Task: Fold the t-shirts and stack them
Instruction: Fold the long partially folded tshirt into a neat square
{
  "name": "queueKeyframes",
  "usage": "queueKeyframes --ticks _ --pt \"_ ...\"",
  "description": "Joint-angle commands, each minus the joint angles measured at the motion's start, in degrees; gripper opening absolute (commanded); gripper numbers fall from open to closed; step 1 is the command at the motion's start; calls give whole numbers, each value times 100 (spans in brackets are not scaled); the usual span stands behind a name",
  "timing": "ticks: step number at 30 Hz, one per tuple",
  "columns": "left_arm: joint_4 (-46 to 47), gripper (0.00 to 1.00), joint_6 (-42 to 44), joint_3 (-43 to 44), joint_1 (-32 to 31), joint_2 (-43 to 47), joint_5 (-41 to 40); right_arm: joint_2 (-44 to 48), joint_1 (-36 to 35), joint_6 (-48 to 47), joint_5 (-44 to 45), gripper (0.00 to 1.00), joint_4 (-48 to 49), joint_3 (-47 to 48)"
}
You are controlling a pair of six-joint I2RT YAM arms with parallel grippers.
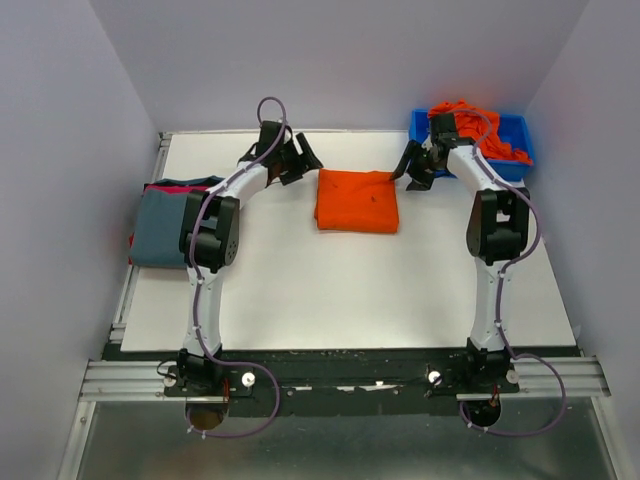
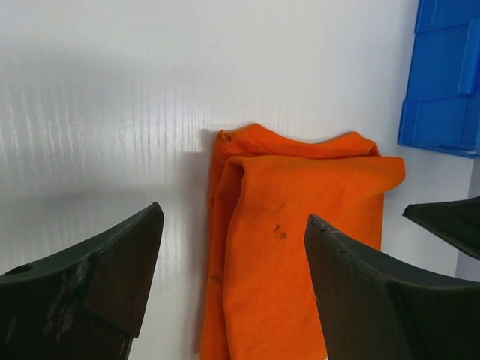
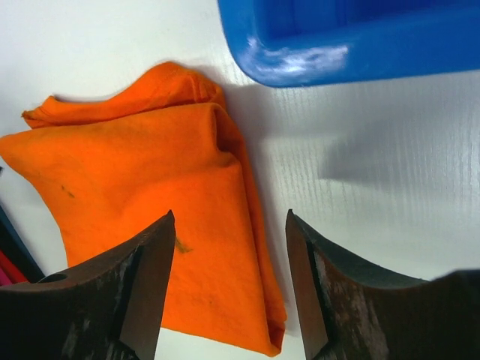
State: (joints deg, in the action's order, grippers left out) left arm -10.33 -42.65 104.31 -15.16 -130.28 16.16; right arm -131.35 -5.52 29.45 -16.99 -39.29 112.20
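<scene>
With the left claw [image 1: 300,160] and right claw [image 1: 410,165] spread empty at ten and two o'clock, the folded orange shirt [image 1: 357,201] could be dragged open if snagged.

Bright, even light from above fills all views. Soft shadows lie on the white table [image 3: 390,150] beside the blue bin [image 3: 337,45], whose rim carries glare. The close fingers [image 3: 97,300] look slightly soft, perhaps unfocused.

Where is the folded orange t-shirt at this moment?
In the top view, the folded orange t-shirt lies at the far middle of the table, between the left gripper and the right gripper, left of the blue bin.
</scene>
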Motion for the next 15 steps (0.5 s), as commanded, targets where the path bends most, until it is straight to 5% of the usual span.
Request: queueKeyframes --ticks 1,15 --pt "136 83 91 -201 -119 20 238 -171 25 -150 -129 68 299 82" --pt "-145 66 -15 704 -181 -1017 440 -1261 -98 280 3 59 -114 1207"
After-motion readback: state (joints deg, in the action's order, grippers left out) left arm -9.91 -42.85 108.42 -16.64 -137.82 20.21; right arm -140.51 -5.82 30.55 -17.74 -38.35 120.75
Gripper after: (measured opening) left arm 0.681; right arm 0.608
